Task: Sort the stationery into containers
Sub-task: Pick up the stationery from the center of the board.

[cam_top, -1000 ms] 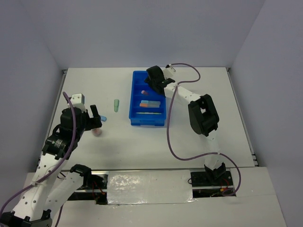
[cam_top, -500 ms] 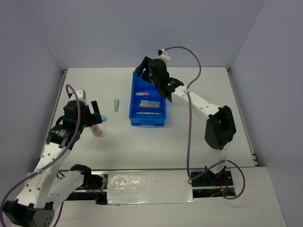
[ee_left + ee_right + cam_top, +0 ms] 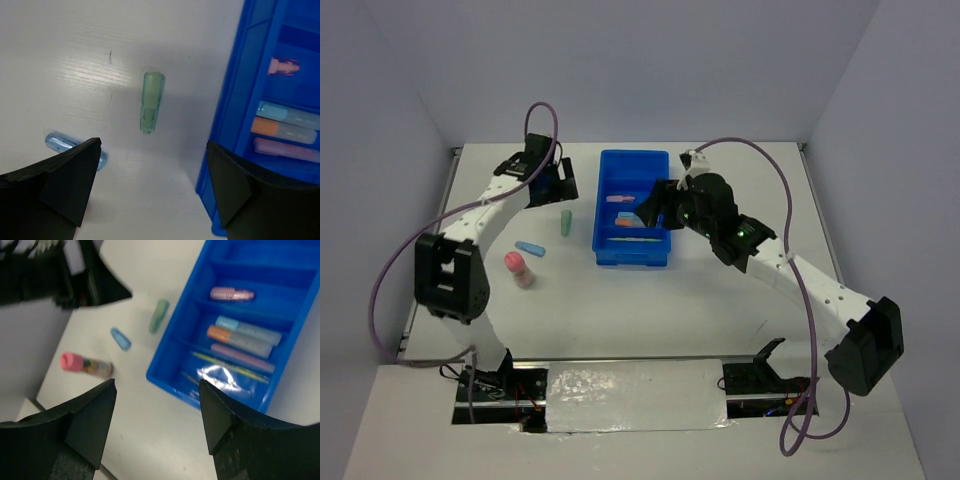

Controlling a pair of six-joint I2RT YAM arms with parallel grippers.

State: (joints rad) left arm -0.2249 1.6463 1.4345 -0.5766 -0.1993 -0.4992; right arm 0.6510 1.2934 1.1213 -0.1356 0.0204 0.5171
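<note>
The blue tray [image 3: 634, 166] holds a pink piece [image 3: 231, 293] in its second compartment and light blue [image 3: 250, 330], orange-grey [image 3: 240, 338] and purple [image 3: 242, 357] markers in the third. A thin yellow stick [image 3: 230, 368] lies in the nearest one. On the table left of the tray lie a green piece [image 3: 565, 222], a blue piece [image 3: 530, 248] and a pink-capped marker [image 3: 518, 268]. My left gripper [image 3: 560, 188] hovers open just beyond the green piece [image 3: 151, 101], holding nothing. My right gripper [image 3: 652, 205] is open and empty over the tray's right side.
The tray's left wall [image 3: 240, 110] stands close to my left gripper's right finger [image 3: 235, 185]. White walls enclose the table on the left, back and right. A purple cable [image 3: 760, 150] loops above the right arm.
The left arm swung from the near left up to the far side above the green piece. The right gripper drew back from the tray's far end toward its right side.
</note>
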